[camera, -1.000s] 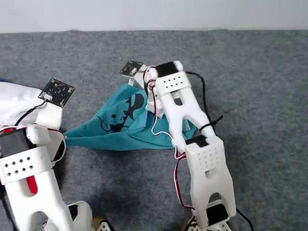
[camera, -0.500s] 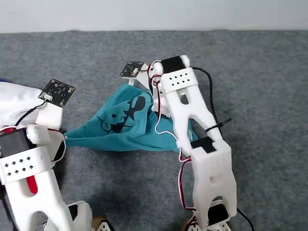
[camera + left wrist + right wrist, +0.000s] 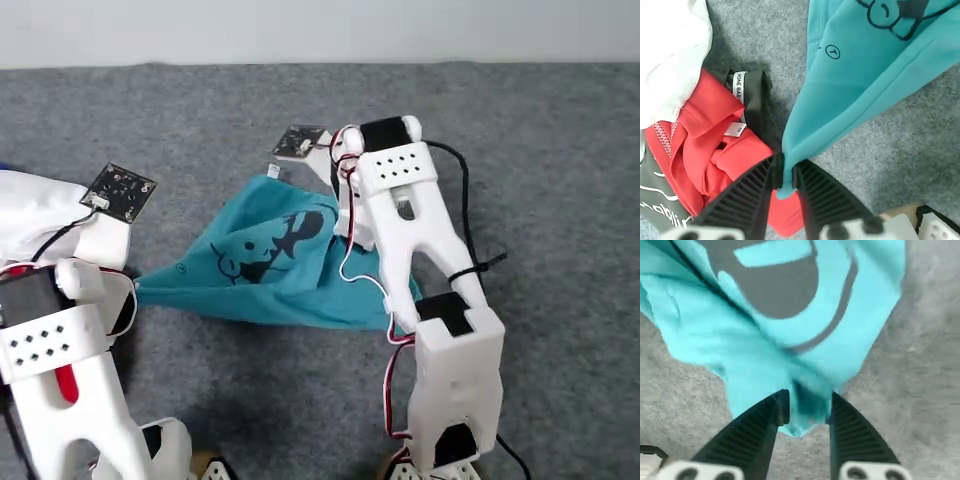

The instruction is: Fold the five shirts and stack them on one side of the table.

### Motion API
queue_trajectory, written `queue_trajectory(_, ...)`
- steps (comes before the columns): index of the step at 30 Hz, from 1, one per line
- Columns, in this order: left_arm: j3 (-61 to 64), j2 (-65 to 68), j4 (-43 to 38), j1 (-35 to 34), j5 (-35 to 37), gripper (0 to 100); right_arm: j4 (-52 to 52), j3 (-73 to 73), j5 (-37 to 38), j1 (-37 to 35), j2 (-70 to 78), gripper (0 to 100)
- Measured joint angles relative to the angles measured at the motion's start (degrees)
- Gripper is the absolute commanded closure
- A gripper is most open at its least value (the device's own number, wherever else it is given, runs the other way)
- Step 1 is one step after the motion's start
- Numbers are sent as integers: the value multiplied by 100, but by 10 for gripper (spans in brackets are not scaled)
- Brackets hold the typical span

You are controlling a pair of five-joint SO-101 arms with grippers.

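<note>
Since a second ago the right arm has shifted right, drawing the teal shirt (image 3: pixel 270 270) wider over the worktop (image 3: pixel 540 150). At the left edge lie a white shirt (image 3: pixel 30 210) and a red shirt (image 3: pixel 700 140). The left hand (image 3: pixel 785 170) is clamped on the teal shirt's left corner, and the right hand (image 3: pixel 806 402) is opening at its right end.

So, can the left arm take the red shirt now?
Probably not yet: the left claw is shut on a corner of the teal shirt. Otherwise the red shirt lies close beside it, mostly uncovered.
</note>
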Motion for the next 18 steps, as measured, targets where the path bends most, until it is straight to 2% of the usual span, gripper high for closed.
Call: queue_trajectory(18, 316, 0, 0, 0, 0, 995, -123, 0, -114, -88, 501, 894)
